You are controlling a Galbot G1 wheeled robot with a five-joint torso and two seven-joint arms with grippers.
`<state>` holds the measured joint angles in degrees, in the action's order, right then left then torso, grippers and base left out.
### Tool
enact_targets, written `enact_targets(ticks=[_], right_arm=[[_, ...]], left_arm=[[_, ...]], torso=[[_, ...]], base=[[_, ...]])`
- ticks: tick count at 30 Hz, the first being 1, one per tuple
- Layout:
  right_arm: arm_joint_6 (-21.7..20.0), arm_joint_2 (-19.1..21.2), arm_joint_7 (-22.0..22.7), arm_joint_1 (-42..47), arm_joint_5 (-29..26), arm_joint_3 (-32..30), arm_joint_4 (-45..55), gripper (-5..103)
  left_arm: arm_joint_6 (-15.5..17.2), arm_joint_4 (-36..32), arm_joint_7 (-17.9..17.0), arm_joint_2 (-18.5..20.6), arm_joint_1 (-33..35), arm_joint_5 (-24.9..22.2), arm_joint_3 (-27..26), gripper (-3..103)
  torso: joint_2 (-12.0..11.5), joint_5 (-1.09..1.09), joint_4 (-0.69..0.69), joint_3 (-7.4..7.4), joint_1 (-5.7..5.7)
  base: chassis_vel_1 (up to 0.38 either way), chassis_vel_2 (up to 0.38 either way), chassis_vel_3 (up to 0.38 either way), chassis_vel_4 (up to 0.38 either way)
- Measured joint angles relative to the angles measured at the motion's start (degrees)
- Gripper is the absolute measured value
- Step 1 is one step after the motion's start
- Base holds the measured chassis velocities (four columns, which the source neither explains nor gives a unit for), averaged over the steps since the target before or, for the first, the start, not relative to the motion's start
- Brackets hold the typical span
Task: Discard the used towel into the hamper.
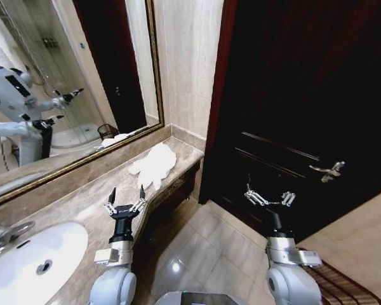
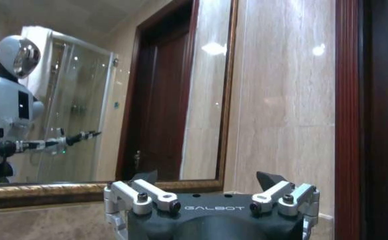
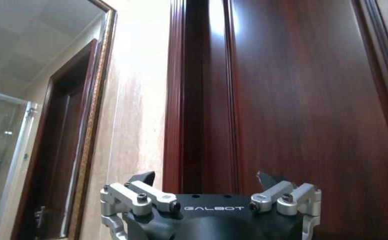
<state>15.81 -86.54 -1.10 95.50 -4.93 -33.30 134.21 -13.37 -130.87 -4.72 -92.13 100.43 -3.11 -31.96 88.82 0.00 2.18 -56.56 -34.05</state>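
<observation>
The used towel [image 1: 153,164], white and crumpled, lies on the marble counter [image 1: 82,200] near its far end by the wall. My left gripper [image 1: 126,196] hovers open over the counter a short way in front of the towel, holding nothing. In the left wrist view the left gripper [image 2: 205,176] points at the mirror and wall, jaws apart. My right gripper [image 1: 270,198] is raised open and empty before the dark door, and the right gripper [image 3: 205,176] faces the door frame. The hamper [image 1: 346,286], of dark reddish-brown slats, shows partly at the bottom right, beside my right arm.
A white sink [image 1: 32,257] with a faucet [image 1: 3,234] is set into the counter at the near left. A large mirror [image 1: 57,89] runs along the wall. The dark wooden door [image 1: 292,95] has a metal handle [image 1: 327,170]. Glossy tiled floor [image 1: 203,248] lies between counter and door.
</observation>
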Motion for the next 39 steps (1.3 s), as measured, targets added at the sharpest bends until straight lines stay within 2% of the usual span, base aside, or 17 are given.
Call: enact_targets(ticks=[5, 6, 9, 11, 13, 15, 20, 23, 28, 31, 35, 38, 39], right_arm=[[0.7, 0.2, 0.3, -0.4, 0.4, 0.0, 0.0, 100], [2.2, 0.4, 0.0, -0.9, -0.3, 0.1, -0.1, 100], [4.0, 0.6, -0.6, -1.4, -1.9, 0.5, -0.2, 100], [4.5, 0.7, -0.6, -1.5, -2.5, 0.6, -0.3, 100], [4.5, 0.7, -0.5, -1.5, -2.6, 0.6, -0.3, 100], [4.4, 0.8, 0.1, -1.4, -2.6, 0.5, -0.3, 100], [3.4, 0.8, 0.9, -1.2, -1.4, 0.4, -0.1, 100], [4.2, 0.6, -1.0, -1.2, 1.0, -0.3, -0.5, 100], [5.9, 0.8, -2.5, -0.7, 1.7, -0.5, -1.0, 100], [5.9, 0.9, -2.6, -0.6, 1.4, -0.7, -1.0, 100], [5.4, 1.1, -2.6, -0.5, 1.3, -1.0, -0.9, 100], [3.9, 1.6, -2.6, -0.3, 1.1, -1.5, -0.4, 100], [3.9, 1.6, -2.6, -0.3, 1.1, -1.5, -0.4, 100]], left_arm=[[1.3, 0.3, -1.5, 0.0, -0.1, -0.2, 0.5, 100], [2.2, 0.3, -2.3, 0.0, -0.5, -0.9, 0.8, 97], [2.9, 0.4, -2.7, 0.0, -1.4, -1.8, 0.8, 99], [2.8, 1.1, -4.4, 0.0, -3.1, -2.3, 0.3, 100], [2.5, 1.3, -4.6, 0.0, -3.5, -2.3, 0.1, 100], [1.3, 2.7, -3.9, 0.0, -5.6, -1.9, -1.4, 100], [1.0, 3.4, -3.0, 0.0, -6.1, 0.0, -1.9, 100], [0.3, 4.1, -0.7, 0.0, -6.3, 2.8, -2.2, 100], [3.7, 4.0, 1.1, 0.0, -7.6, 5.8, -2.5, 100], [5.0, 4.6, 1.7, 0.0, -9.6, 5.5, -3.5, 100], [6.6, 6.1, 1.1, 0.0, -12.6, 2.9, -3.9, 100], [11.5, 7.3, -0.7, 0.9, -15.2, -0.3, -2.8, 100], [11.5, 7.3, -0.7, 0.9, -15.2, -0.3, -2.8, 100]], torso=[[0.0, 0.0, 0.02, -0.01, -0.03], [0.0, 0.0, 0.01, -0.01, -0.01], [0.0, 0.0, 0.02, 0.0, 0.01], [0.0, 0.0, 0.01, 0.01, 0.04], [0.0, 0.0, 0.01, 0.01, 0.04], [0.0, 0.0, 0.0, 0.01, 0.04], [0.0, 0.0, 0.01, 0.0, 0.02], [0.0, 0.0, 0.01, 0.0, 0.01], [0.0, 0.0, 0.02, 0.0, 0.02], [0.0, 0.01, 0.01, 0.0, 0.01], [0.0, 0.0, 0.01, 0.0, 0.01], [0.0, 0.0, 0.01, 0.0, 0.01], [0.0, 0.0, 0.01, 0.0, 0.01]], base=[[-0.074, 0.105, 0.096, -0.074], [-0.019, 0.065, -0.011, -0.052], [-0.013, -0.002, -0.007, -0.034], [0.0, 0.0, 0.0, 0.0], [0.0, 0.0, 0.0, 0.0], [0.0, 0.0, 0.0, 0.0], [0.0, 0.0, 0.0, 0.0], [0.0, 0.0, 0.0, 0.0], [0.0, 0.0, 0.0, 0.0], [0.0, 0.0, 0.0, 0.0], [0.0, 0.0, 0.0, 0.0], [0.0, 0.0, 0.0, 0.0], [0.0, 0.0, 0.0, 0.0]])
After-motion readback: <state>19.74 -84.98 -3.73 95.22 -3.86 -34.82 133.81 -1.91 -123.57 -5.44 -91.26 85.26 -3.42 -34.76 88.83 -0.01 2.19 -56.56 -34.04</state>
